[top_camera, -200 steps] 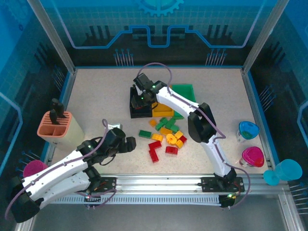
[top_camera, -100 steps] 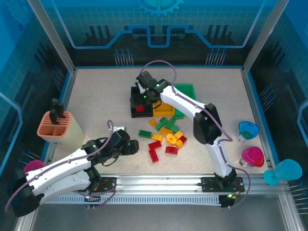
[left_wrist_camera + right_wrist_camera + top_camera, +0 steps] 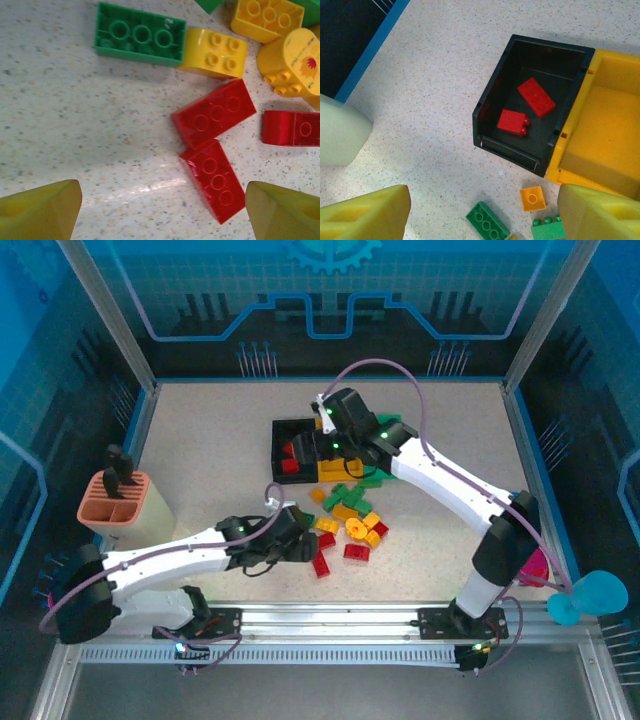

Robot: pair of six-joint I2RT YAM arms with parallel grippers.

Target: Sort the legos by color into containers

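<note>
Left hand (image 3: 162, 215) hangs released low over the worktop (image 3: 60, 115), its yellow fingertips (image 3: 40, 210) spread wide at the bottom corners of the wrist view with nothing between them. Closest is a red brick (image 3: 215, 182), lying on a slant toward the right of the gap and touching a second red brick (image 3: 215, 112) at its upper end. A third red piece (image 3: 292, 128) sits just right of them. Higher in the frame a green brick (image 3: 140, 35) touches a yellow brick (image 3: 212, 52).

A grasp on the nearest red brick looks like the next step. It is off-centre and skewed to the jaws, so the right finger could land on it, or closing could spin it away and shove its neighbour.

Right hand (image 3: 482, 215) is likewise released and empty, hovering by the near side of the black bin (image 3: 487, 107), which holds two red bricks (image 3: 536, 97). The yellow bin (image 3: 600, 145) touches it on the right and looks bare where visible.

Overhead, the right arm (image 3: 440, 480) lies across the bins at upper centre, so a brick carried there by the left arm (image 3: 170, 560) risks a clash. The loose legos (image 3: 345, 520) cluster mid-frame just below the bins. The cream slotted holder (image 3: 125, 505) stands well apart at the left.
</note>
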